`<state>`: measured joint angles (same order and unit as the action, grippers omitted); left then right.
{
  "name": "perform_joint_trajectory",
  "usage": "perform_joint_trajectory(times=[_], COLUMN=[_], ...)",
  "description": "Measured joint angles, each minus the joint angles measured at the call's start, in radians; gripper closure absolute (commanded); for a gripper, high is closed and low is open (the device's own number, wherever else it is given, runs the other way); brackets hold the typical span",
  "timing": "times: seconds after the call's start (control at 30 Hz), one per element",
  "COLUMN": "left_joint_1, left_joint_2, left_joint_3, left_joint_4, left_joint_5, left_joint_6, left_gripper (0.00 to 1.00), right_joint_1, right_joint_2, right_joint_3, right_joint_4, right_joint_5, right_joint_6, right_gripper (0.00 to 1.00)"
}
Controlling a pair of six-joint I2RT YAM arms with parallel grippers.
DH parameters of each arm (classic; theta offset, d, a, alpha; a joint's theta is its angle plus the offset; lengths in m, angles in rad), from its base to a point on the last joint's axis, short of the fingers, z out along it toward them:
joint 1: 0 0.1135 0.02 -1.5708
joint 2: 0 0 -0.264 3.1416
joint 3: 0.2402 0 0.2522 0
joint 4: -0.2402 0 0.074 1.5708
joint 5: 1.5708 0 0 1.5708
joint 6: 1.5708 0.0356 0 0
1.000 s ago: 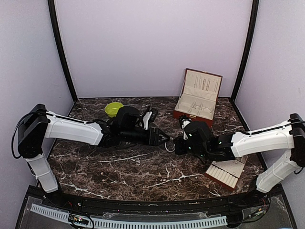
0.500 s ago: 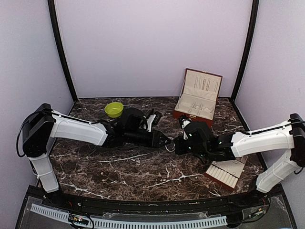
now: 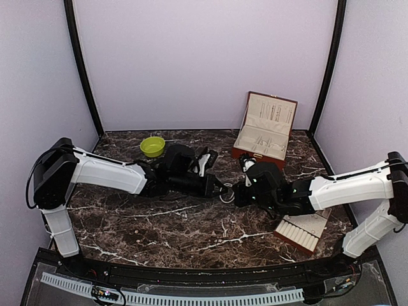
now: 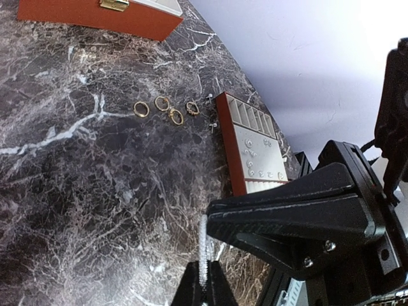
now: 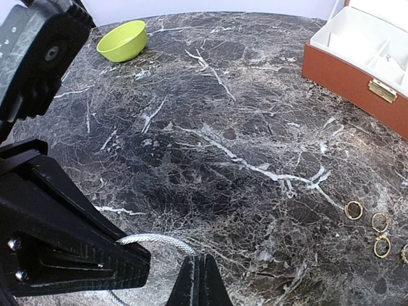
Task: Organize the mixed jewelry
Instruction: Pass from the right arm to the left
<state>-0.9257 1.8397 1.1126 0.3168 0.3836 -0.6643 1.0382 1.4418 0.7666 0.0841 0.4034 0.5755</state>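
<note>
A thin silvery twisted hoop (image 4: 204,245) hangs well above the marble between both grippers. In the left wrist view my left gripper (image 4: 204,285) is shut on the hoop's lower edge. The tip of my right gripper (image 4: 213,223) pinches its upper edge. The right wrist view shows the hoop (image 5: 156,240) arcing from my shut right gripper (image 5: 199,271) to the left gripper (image 5: 121,255). From above, the left gripper (image 3: 222,189) and right gripper (image 3: 234,194) meet tip to tip. Several small gold rings (image 4: 162,103) lie on the marble, seen as rings (image 5: 353,210) in the right wrist view.
A beige slotted tray (image 3: 303,231) with a brown edge lies near the right arm; small studs sit in the tray (image 4: 252,150). An open brown jewelry box (image 3: 264,131) stands at the back right. A lime-green bowl (image 3: 152,146) sits at the back left.
My left gripper has slid right to meet the right gripper and has shut on the hoop. The right arm and its grip have not moved.
</note>
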Motion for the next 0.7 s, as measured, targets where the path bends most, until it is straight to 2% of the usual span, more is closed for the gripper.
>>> perform_joint_trajectory(times=[0.17,0.23,0.33,0.4,0.53,0.7], left_joint_1=[0.0,0.0,0.0,0.002,0.02,0.094], left_joint_2=[0.003,0.006,0.006,0.006,0.005,-0.021], left_joint_3=[0.0,0.0,0.0,0.0,0.0,0.0], left_joint_4=[0.002,0.004,0.004,0.004,-0.002,-0.039], left_joint_5=[0.0,0.0,0.0,-0.003,-0.008,0.002], left_joint_6=[-0.006,-0.008,-0.01,-0.009,0.008,0.065], left_gripper=[1.0,1.0,1.0,1.0,1.0,1.0], right_joint_1=[0.0,0.0,0.0,-0.001,-0.001,-0.007], right_joint_2=[0.0,0.0,-0.009,-0.029,-0.091,-0.182], right_joint_3=[-0.006,-0.008,-0.021,-0.032,-0.036,-0.04], right_joint_4=[0.007,0.011,0.024,0.025,0.022,0.026], right_joint_5=[0.001,0.002,0.001,0.001,0.008,0.013], right_joint_6=[-0.003,-0.003,-0.004,-0.005,-0.013,-0.023], right_gripper=[1.0,0.88,0.53,0.39,0.25,0.19])
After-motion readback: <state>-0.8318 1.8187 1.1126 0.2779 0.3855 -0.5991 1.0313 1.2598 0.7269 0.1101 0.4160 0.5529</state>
